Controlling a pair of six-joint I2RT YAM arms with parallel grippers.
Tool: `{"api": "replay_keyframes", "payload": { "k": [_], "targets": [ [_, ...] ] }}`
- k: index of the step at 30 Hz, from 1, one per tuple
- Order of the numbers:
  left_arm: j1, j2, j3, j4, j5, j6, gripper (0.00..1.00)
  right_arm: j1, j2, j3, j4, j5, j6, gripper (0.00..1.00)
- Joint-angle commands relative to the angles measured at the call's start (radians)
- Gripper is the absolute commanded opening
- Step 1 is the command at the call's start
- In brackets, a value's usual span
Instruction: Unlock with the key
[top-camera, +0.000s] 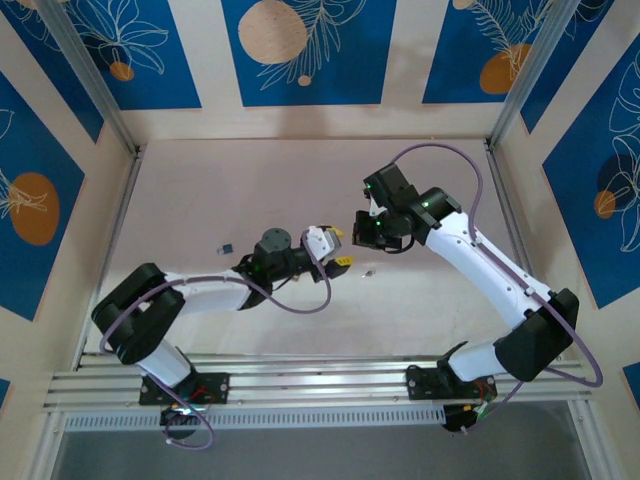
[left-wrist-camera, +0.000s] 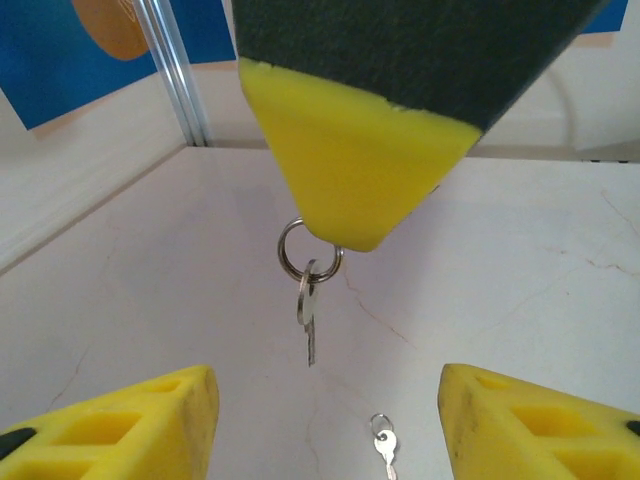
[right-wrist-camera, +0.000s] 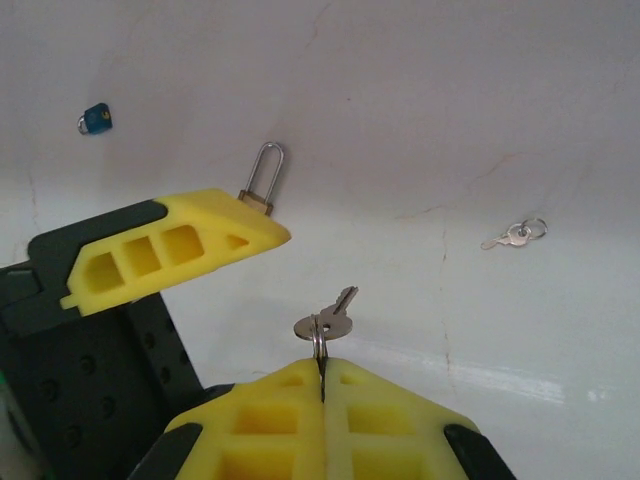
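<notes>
Right wrist view: right gripper (right-wrist-camera: 322, 372) pressed together on the ring of the key (right-wrist-camera: 338, 312).
Left gripper (left-wrist-camera: 325, 390) stands spread, the hanging key just ahead of it; a padlock shackle (right-wrist-camera: 266, 172) pokes out behind its finger, and a spare key (right-wrist-camera: 515, 235) lies on the bench (right-wrist-camera: 400, 80) off to the right gripper's right.

The key (right-wrist-camera: 338, 316) and its key ring (right-wrist-camera: 312, 328) are bright, polished metal, as are the padlock shackle (right-wrist-camera: 264, 170) and the spare keys (right-wrist-camera: 515, 235). The right gripper (right-wrist-camera: 322, 368) and left gripper (left-wrist-camera: 325, 390) have fingers of matt yellow plastic backed with black, finely grained material. The table (right-wrist-camera: 450, 100) is smooth, slightly glossy off-white with hairline cracks. The small lock (right-wrist-camera: 96, 119) looks glossy blue.
</notes>
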Motion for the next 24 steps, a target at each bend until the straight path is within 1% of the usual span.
{"api": "replay_keyframes", "payload": {
  "k": [1, 3, 5, 7, 11, 13, 16, 20, 24],
  "targets": [
    [-0.008, 0.03, 0.029, 0.099, 0.014, -0.043, 0.58, -0.004, -0.023, 0.019, 0.006, -0.041, 0.008, 0.02],
    [-0.011, 0.046, 0.037, 0.099, 0.024, -0.051, 0.55, -0.006, -0.025, 0.019, 0.008, -0.045, 0.011, 0.03],
    [-0.011, 0.056, 0.027, 0.137, 0.014, -0.069, 0.54, -0.005, -0.025, 0.017, 0.01, -0.049, 0.011, 0.03],
    [-0.011, 0.064, 0.02, 0.163, -0.001, -0.079, 0.49, -0.004, -0.029, 0.012, 0.014, -0.051, 0.014, 0.03],
    [-0.011, 0.073, 0.024, 0.169, 0.002, -0.09, 0.43, -0.005, -0.034, 0.008, 0.016, -0.053, 0.014, 0.03],
    [-0.011, 0.076, 0.022, 0.18, -0.003, -0.094, 0.38, -0.005, -0.035, 0.008, 0.015, -0.055, 0.014, 0.03],
    [-0.011, 0.084, 0.027, 0.179, 0.002, -0.098, 0.36, -0.005, -0.04, 0.006, 0.018, -0.054, 0.017, 0.02],
    [-0.012, 0.09, 0.028, 0.183, 0.003, -0.104, 0.3, -0.005, -0.041, 0.003, 0.019, -0.051, 0.017, 0.03],
    [-0.011, 0.093, 0.027, 0.193, -0.001, -0.112, 0.25, -0.005, -0.043, -0.003, 0.024, -0.053, 0.02, 0.03]
  ]
}}
